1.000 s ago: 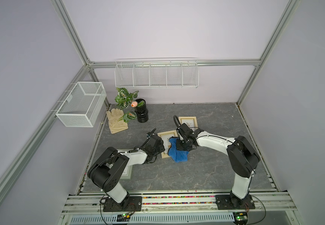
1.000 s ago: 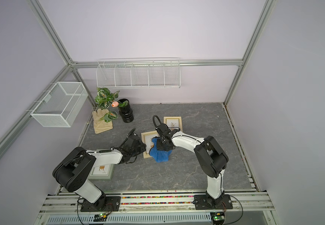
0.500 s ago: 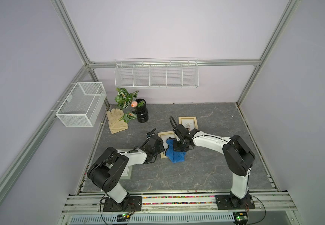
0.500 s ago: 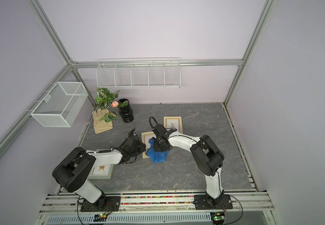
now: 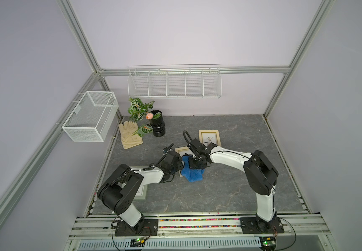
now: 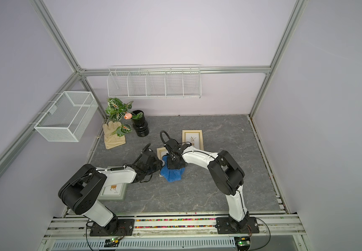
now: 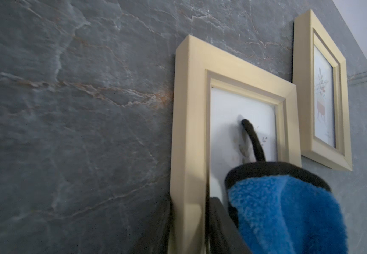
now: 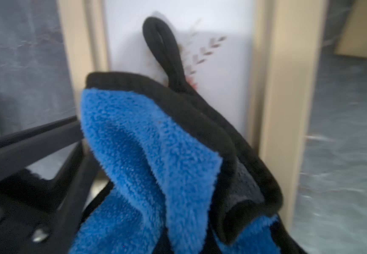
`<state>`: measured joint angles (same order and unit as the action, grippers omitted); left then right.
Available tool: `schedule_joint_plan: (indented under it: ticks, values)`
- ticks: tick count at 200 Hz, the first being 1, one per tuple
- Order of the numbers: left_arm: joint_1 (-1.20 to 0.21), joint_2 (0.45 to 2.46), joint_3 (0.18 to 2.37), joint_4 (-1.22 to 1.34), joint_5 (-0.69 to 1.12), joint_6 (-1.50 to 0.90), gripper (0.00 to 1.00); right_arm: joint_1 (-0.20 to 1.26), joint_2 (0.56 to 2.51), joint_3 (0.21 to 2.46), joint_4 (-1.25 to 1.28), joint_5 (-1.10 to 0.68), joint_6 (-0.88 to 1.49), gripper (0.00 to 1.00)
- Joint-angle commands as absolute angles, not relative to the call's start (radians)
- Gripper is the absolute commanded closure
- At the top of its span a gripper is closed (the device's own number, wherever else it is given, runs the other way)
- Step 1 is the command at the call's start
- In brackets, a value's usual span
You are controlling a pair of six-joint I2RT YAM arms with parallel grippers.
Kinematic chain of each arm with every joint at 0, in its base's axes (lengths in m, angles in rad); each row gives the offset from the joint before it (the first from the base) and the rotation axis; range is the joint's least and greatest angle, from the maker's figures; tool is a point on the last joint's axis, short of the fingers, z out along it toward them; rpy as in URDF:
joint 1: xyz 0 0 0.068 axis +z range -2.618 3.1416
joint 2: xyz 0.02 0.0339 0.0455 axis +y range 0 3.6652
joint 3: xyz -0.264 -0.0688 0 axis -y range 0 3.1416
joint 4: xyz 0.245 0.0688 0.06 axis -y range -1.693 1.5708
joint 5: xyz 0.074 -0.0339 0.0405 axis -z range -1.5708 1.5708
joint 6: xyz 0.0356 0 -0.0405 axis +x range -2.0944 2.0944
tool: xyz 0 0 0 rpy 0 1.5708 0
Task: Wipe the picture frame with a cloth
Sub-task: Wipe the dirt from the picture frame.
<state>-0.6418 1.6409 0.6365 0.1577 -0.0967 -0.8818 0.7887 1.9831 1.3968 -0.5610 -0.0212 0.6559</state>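
A gold picture frame (image 5: 181,149) (image 6: 161,151) lies flat mid-table, its near half hidden under the cloth and both grippers. My left gripper (image 5: 180,167) (image 7: 190,224) is shut on the frame's (image 7: 191,110) side rail, one finger on each side. The royal-blue cloth (image 5: 193,173) (image 6: 172,173) (image 8: 156,165) hangs bunched from my right gripper (image 5: 195,164) (image 6: 174,163), which is shut on it and presses it onto the glass. In the left wrist view the cloth (image 7: 288,215) rests on the glass with its black loop (image 7: 253,140) trailing. The right fingers are buried in the fabric.
A second gold frame (image 5: 209,138) (image 7: 323,94) lies just behind. A grey-green frame (image 5: 142,193) sits under the left arm. A beige glove (image 5: 130,134) and a black vase with a plant (image 5: 157,127) stand back left. A wire basket (image 5: 90,116) and a wire shelf (image 5: 173,81) hang on the walls.
My right gripper has dragged the cloth leftward across the frame, towards the left gripper. The left arm has kept still, holding the frame.
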Motion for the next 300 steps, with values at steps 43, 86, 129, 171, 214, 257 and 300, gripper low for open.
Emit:
schedule_joint_plan:
  ticks: [43, 86, 129, 171, 214, 257, 300]
  values:
    - [-0.632, 1.725, 0.543, -0.215, -0.149, -0.833, 0.66, 0.682, 2.091, 1.612, -0.739, 0.081, 0.559, 0.92]
    - [-0.632, 1.739, 0.538, -0.201, -0.142, -0.829, 0.66, 0.683, 2.218, 1.777, -0.815, 0.094, 0.533, 0.93]
    - [-0.632, 1.743, 0.525, -0.188, -0.125, -0.812, 0.66, 0.732, 2.088, 1.585, -0.761, 0.091, 0.546, 0.92]
    - [-0.632, 1.746, 0.510, -0.176, -0.107, -0.775, 0.66, 0.720, 2.221, 1.796, -0.785, 0.102, 0.518, 0.93]
    - [-0.632, 1.750, 0.511, -0.164, -0.097, -0.773, 0.66, 0.750, 2.446, 2.149, -0.889, 0.043, 0.467, 0.93]
    - [-0.632, 1.749, 0.510, -0.169, -0.103, -0.778, 0.66, 0.763, 2.518, 2.244, -0.979, 0.069, 0.474, 0.93]
    - [-0.632, 1.746, 0.502, -0.172, -0.110, -0.787, 0.66, 0.696, 2.406, 2.091, -0.924, 0.185, 0.453, 0.93]
